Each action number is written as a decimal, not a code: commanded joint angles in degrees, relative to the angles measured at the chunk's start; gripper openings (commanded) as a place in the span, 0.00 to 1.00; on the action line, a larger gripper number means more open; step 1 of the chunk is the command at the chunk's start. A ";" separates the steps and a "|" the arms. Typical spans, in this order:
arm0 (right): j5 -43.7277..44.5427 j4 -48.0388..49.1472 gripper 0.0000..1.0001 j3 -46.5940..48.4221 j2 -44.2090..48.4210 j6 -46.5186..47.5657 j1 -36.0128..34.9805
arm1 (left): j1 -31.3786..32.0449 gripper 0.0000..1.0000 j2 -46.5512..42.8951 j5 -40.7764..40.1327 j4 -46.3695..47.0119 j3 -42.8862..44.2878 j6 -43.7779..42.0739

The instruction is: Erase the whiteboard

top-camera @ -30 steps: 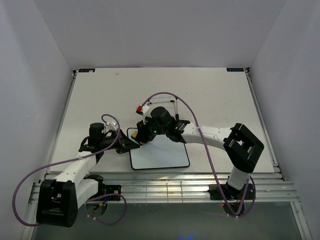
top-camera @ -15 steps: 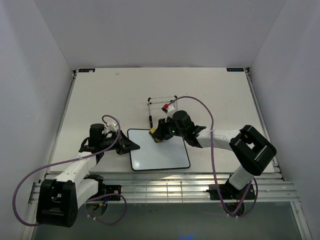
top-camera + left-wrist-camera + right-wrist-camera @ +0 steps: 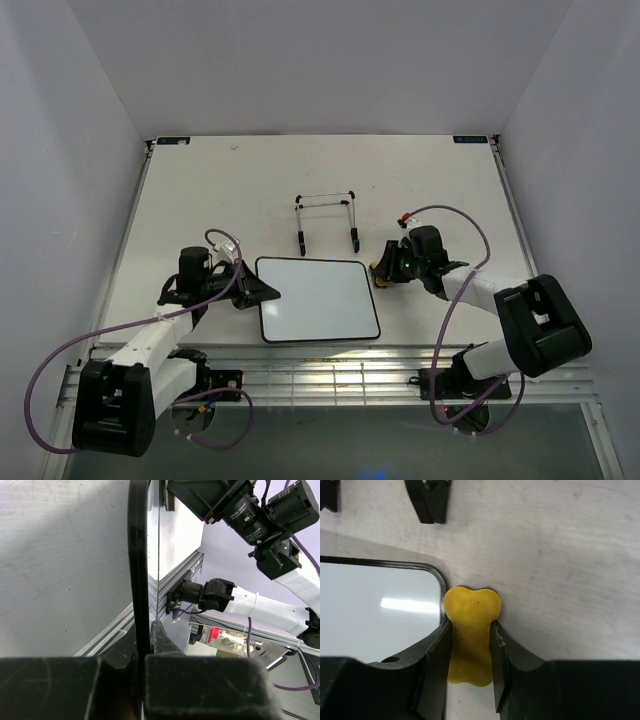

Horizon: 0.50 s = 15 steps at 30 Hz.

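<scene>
**Top view, lower centre.** The whiteboard (image 3: 318, 298) is held up off the table (image 3: 200, 190) at its left edge. Its face is blank white inside the thin black frame.

**Left edge of the board.** The left fingers (image 3: 265, 292) are clamped on the frame. In the left wrist view, the black rim runs up from between the two fingers at the bottom of the frame and is gripped edge-on.

**Just off the board's upper right corner.** The right fingers (image 3: 388, 272) are closed on a small yellow eraser (image 3: 470, 635). In the right wrist view, both fingers pinch the eraser at its waist. Its rounded end sits over bare table just beside the board's rounded corner, at centre left. Whether the eraser and the frame touch cannot be told.

**Farther up the top view.** A silvery wire easel stand (image 3: 327, 220) stands on the table, beyond the board's top edge and apart from it. Its two feet appear at the upper left of the right wrist view.
</scene>
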State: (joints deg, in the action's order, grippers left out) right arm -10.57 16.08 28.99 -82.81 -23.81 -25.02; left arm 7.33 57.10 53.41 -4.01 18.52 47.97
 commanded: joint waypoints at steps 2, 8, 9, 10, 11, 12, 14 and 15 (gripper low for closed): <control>1.60 -15.62 0.26 0.18 6.24 3.42 5.14 | 0.23 0.00 -2.52 0.47 0.24 3.10 -3.93; 4.84 -22.22 0.28 3.87 11.35 6.14 15.60 | 0.23 0.00 -5.77 1.26 0.06 4.50 -4.02; 9.99 -24.66 0.28 4.66 11.35 6.32 16.13 | 0.14 0.00 -7.08 1.35 0.32 4.59 -4.11; 13.17 -25.99 0.29 6.50 11.26 6.50 16.14 | 0.22 0.00 -7.79 1.44 0.67 4.77 -3.67; 15.21 -26.96 0.30 7.21 11.09 6.67 16.14 | 0.23 0.00 -8.49 1.61 1.11 4.85 -3.41; 16.97 -27.93 0.30 7.91 10.83 6.67 16.31 | 0.23 0.00 -9.19 2.22 2.42 4.94 -2.97; 21.72 -29.26 0.32 9.23 9.86 6.50 16.23 | 0.23 0.00 -11.22 3.01 3.48 5.21 -1.57; 23.82 -29.61 0.33 9.67 8.72 6.41 16.31 | 0.23 0.00 -11.92 3.37 5.92 5.47 -1.04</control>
State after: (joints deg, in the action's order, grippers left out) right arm 3.88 -9.43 35.53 -72.66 -18.74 -8.97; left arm 7.35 48.27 53.21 -4.54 20.64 45.52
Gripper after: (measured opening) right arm 0.391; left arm 0.111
